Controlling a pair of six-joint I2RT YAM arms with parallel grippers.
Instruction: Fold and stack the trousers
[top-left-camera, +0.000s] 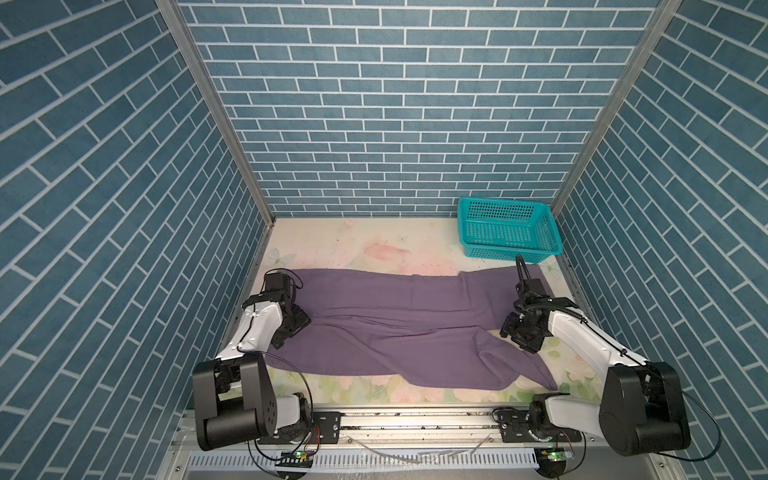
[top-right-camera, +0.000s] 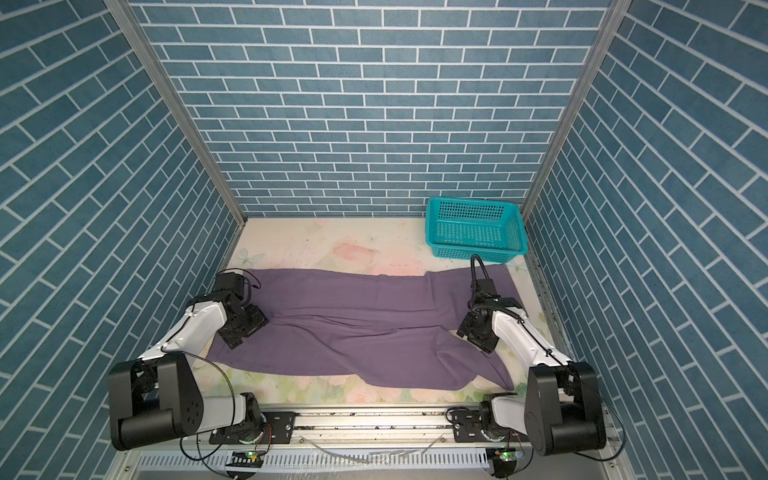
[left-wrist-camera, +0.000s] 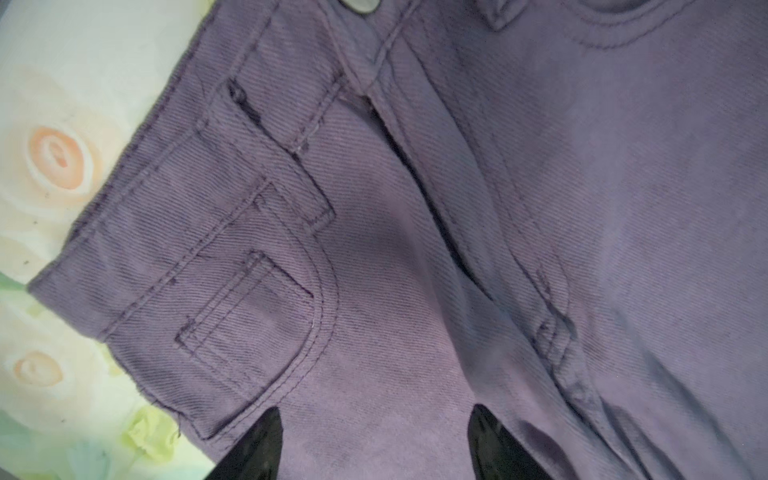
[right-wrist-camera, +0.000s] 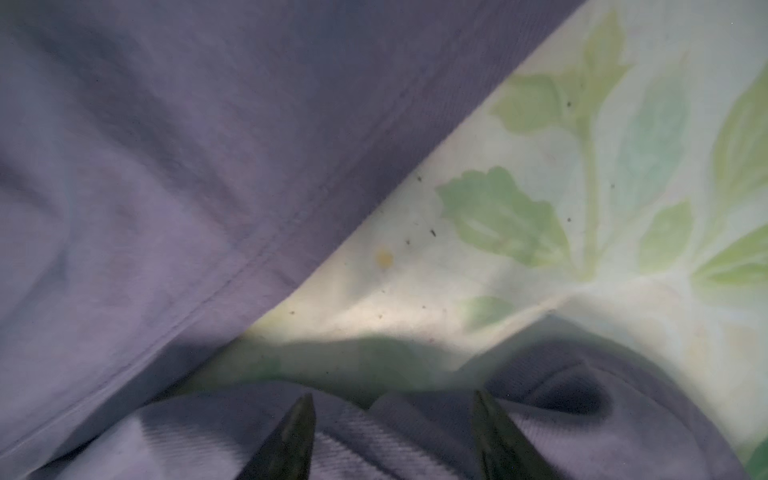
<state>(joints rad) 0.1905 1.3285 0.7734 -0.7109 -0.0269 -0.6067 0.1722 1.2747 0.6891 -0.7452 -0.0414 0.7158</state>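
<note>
Two sets of fingers are down on the trousers (top-left-camera: 395, 324), one at each end. The left fingers (left-wrist-camera: 266, 440) stand well apart, tips resting on flat cloth just beside a front pocket (left-wrist-camera: 257, 316), with nothing caught between them. The waistband (left-wrist-camera: 137, 199) runs just beyond, and a metal button (left-wrist-camera: 361, 4) shows farther on.

The right fingers (right-wrist-camera: 297, 432) are also apart, tips sunk into a bunched fold of leg cloth; whether they clamp it I cannot tell. Just ahead of them lies a bare wedge of desk (right-wrist-camera: 415, 282), then a stitched edge (right-wrist-camera: 232, 270) of another part of the trousers.

In both top views the purple trousers lie spread across the desk from the left fingers to the right ones. The farther leg is fairly flat, and the nearer leg slants toward the front edge on the near side of the right fingers. Well beyond the right fingers, a teal mesh basket (top-left-camera: 511, 253) sits at the back wall.
</note>
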